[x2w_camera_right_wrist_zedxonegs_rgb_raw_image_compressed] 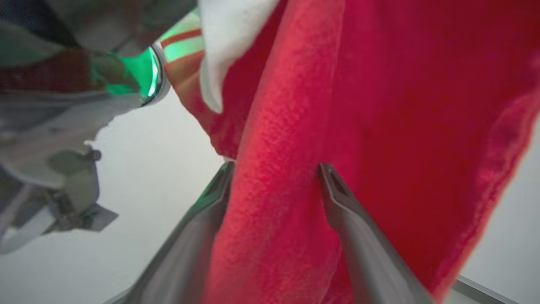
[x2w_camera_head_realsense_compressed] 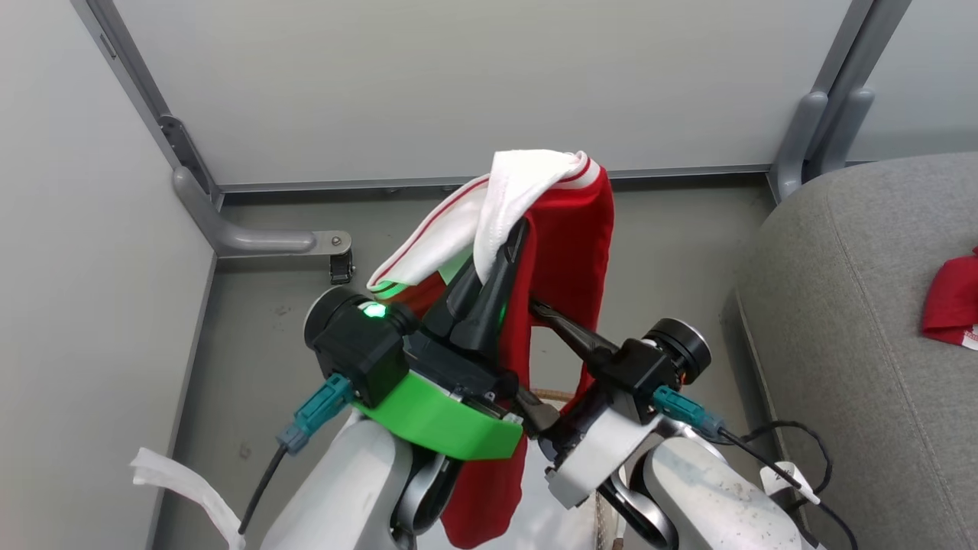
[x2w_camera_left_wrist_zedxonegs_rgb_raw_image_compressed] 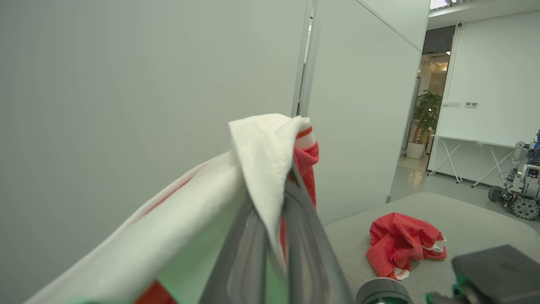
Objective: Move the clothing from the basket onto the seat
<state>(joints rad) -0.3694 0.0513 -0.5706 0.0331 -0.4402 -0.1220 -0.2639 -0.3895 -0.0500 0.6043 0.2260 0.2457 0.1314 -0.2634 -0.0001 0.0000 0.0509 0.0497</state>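
A red garment with white stripes and white panels [x2w_camera_head_realsense_compressed: 565,229] hangs in the air, and my left gripper [x2w_camera_head_realsense_compressed: 510,233] is shut on its top. In the left wrist view, white cloth is pinched between that gripper's dark fingers [x2w_camera_left_wrist_zedxonegs_rgb_raw_image_compressed: 303,228]. My right gripper [x2w_camera_head_realsense_compressed: 539,307] reaches in from the right; its fingers [x2w_camera_right_wrist_zedxonegs_rgb_raw_image_compressed: 337,198] stand apart with a red fold [x2w_camera_right_wrist_zedxonegs_rgb_raw_image_compressed: 274,190] between them. A sliver of the basket's brown rim [x2w_camera_head_realsense_compressed: 558,395] shows under the arms; the rest is hidden. The grey seat [x2w_camera_head_realsense_compressed: 840,344] lies to the right, with another red garment [x2w_camera_head_realsense_compressed: 951,302] on it.
Grey partition walls stand close ahead and to the left, with a metal foot [x2w_camera_head_realsense_compressed: 260,241] on the floor and a post [x2w_camera_head_realsense_compressed: 810,137] at the seat's corner. A white strip [x2w_camera_head_realsense_compressed: 183,481] hangs at the lower left. A wheeled machine [x2w_camera_left_wrist_zedxonegs_rgb_raw_image_compressed: 521,190] stands far beyond the seat.
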